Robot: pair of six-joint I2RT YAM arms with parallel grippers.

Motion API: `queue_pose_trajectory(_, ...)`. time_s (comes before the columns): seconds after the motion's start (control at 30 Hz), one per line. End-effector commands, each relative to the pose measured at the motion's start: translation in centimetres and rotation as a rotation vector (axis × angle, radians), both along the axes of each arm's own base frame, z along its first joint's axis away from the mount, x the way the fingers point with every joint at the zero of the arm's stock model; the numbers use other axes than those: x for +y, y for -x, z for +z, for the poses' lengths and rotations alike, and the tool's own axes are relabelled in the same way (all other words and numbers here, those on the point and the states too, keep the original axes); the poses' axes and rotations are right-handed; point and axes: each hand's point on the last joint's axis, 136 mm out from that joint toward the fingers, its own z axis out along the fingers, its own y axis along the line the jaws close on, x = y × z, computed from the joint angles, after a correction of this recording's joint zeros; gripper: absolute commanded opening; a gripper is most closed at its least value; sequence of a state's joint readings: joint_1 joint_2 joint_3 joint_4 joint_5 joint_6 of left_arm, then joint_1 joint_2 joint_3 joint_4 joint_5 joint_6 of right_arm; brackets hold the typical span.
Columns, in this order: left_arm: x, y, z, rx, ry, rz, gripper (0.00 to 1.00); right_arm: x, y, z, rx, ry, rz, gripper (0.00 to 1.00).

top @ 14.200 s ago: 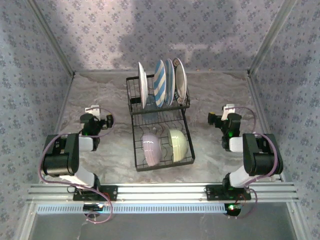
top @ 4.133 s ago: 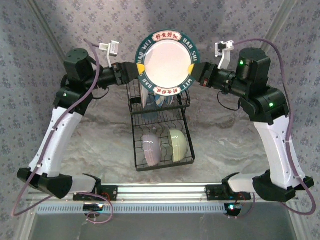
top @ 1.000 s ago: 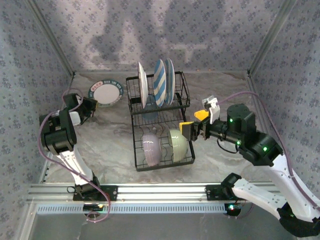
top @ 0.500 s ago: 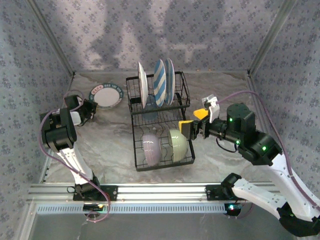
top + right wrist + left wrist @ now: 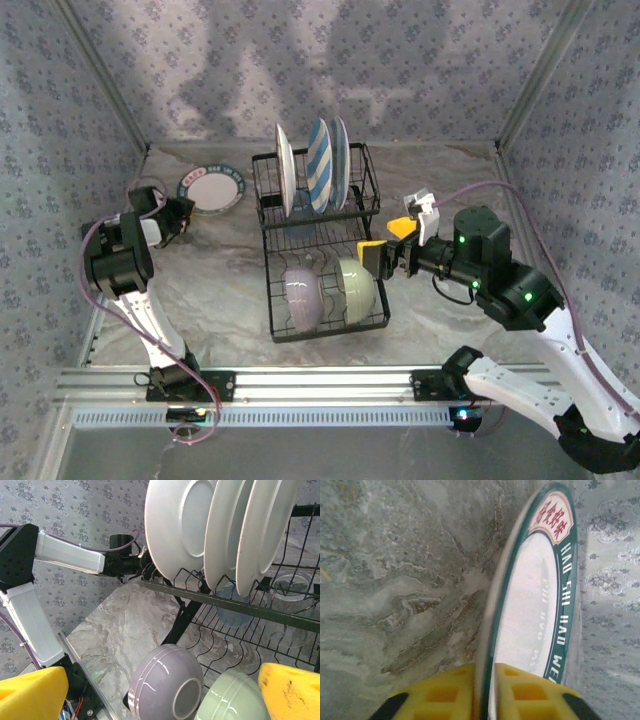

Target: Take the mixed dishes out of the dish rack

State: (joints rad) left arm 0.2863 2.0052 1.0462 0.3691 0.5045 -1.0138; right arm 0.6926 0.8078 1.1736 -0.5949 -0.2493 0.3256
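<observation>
Tabletop (image 5: 220, 290): grey marbled surface, patterned walls on three sides.
Dish rack (image 5: 240, 607): black wire, mid-tabletop, between the two arms. Far section is slotted, near section is lower and basket-like.
Right arm (image 5: 520, 300): reaches in from the right, its wrist level with the rack's near section.
Left arm (image 5: 120, 270): folded up at the left side, its wrist pointing to the green-rimmed plate.
Green-rimmed plate (image 5: 211, 188): out of the rack, on the tabletop to its far left, white centre up. Lettered green band visible in the left wrist view. Cannot tell whether it lies fully flat.
White plate (image 5: 284, 168): on edge in the leftmost slot of the far section.
Striped plate (image 5: 319, 165): blue and white, on edge just right of the white plate.
Third plate (image 5: 340, 160): on edge, just right of the striped one.
Lavender bowl (image 5: 303, 298): near section, left side, tipped on its side.
Pale green bowl (image 5: 355, 290): near section, right of the lavender bowl, also tipped.
Right claw (image 5: 382, 245): yellow pads spread wide with nothing between them, just beside the rack's right edge and the pale green bowl.
Left claw (image 5: 485, 672): yellow pads straddle the near rim of the green-rimmed plate, very close on both sides. Cannot tell whether they clamp it.
Blue cup (image 5: 231, 615): translucent, seen through the wires below the upright plates.
</observation>
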Motion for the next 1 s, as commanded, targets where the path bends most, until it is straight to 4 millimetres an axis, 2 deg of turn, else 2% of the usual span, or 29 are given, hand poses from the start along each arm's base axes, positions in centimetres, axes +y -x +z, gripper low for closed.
queue_pose_trajectory(0.0, 0.5, -0.7, 0.9, -0.036, -0.018, -0.008, 0.27, -0.1, -0.3, -0.5, 0.020, 0.002, -0.024, 1.00)
queue_pose_trajectory(0.2, 0.9, -0.5, 1.4, -0.038, -0.027, 0.000, 0.54, -0.6, -0.8, -1.1, 0.042, 0.037, -0.066, 1.00)
queue_pose_trajectory(0.27, 1.2, -0.4, 1.8, -0.040, -0.031, 0.009, 0.74, -0.9, -1.1, -1.5, 0.051, 0.054, -0.088, 1.00)
queue_pose_trajectory(0.3, 1.4, -0.2, 2.0, -0.038, -0.037, 0.012, 0.88, -1.0, -1.3, -1.8, 0.057, 0.062, -0.102, 1.00)
queue_pose_trajectory(0.37, 1.8, 0.2, 2.7, -0.031, -0.067, 0.026, 0.99, -1.5, -1.6, -0.8, 0.046, 0.062, -0.132, 1.00)
queue_pose_trajectory(0.5, 3.1, 1.5, 4.7, -0.012, -0.110, 0.084, 0.99, -2.0, -2.4, -1.5, 0.082, 0.110, -0.187, 1.00)
queue_pose_trajectory(0.67, 3.9, 4.4, 9.8, -0.003, -0.181, 0.149, 0.99, -2.4, -3.4, -1.8, 0.116, 0.166, -0.236, 1.00)
queue_pose_trajectory(0.83, 3.2, 8.6, 17.5, -0.076, -0.239, 0.187, 0.99, -2.4, -4.9, -1.7, 0.127, 0.217, -0.288, 1.00)
queue_pose_trajectory(0.9, 2.1, 10.3, 21.2, -0.149, -0.246, 0.160, 0.99, -2.2, -5.7, -1.6, 0.128, 0.234, -0.303, 1.00)
queue_pose_trajectory(0.97, -0.1, 12.1, 24.9, -0.235, -0.258, 0.087, 0.99, -1.7, -6.5, -1.1, 0.125, 0.234, -0.311, 1.00)
